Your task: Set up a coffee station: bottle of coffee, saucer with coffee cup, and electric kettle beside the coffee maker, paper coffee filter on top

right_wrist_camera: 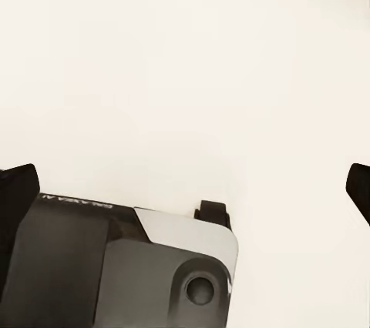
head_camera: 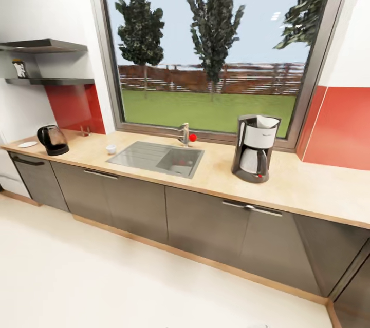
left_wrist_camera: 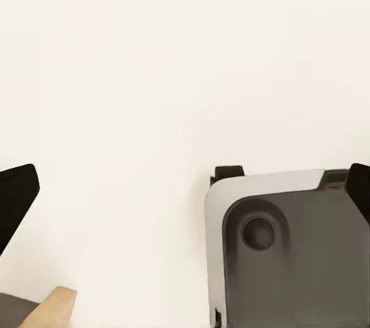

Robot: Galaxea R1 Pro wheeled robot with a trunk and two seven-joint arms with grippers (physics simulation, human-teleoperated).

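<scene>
Counter (head_camera: 308,184) stretches ahead with the coffee maker (head_camera: 255,148) on it toward my right, a filter (head_camera: 267,121) already on top. Kettle (head_camera: 52,139), saucer (head_camera: 27,144) and cup (head_camera: 111,149) sit far toward my left, the bottle (head_camera: 19,68) on the shelf (head_camera: 51,81) above them. My left fingers (left_wrist_camera: 15,201) and right fingers (right_wrist_camera: 17,189) are both spread and empty, hanging over pale floor, well short of everything; the left arm is nearer the bottle

Big window (head_camera: 210,45) onto lawn, trees, fence. Red splashback (head_camera: 74,107) panels, white walls, pale floor (head_camera: 103,282), grey cabinet fronts (head_camera: 205,220), inset sink (head_camera: 156,157).
</scene>
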